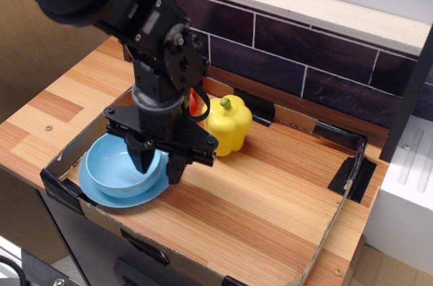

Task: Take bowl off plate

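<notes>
Glossy light blue deep bowl (119, 169) sitting on flat light blue plate (115, 195), table front-left. Black claw (158, 164) straddling right rim, fingers apart, not clamped. Rigid, slick, likely breakable; pinch rim wall firmly.

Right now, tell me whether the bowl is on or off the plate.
On. The bowl sits upright on the plate; the gripper straddles its right rim.
</notes>
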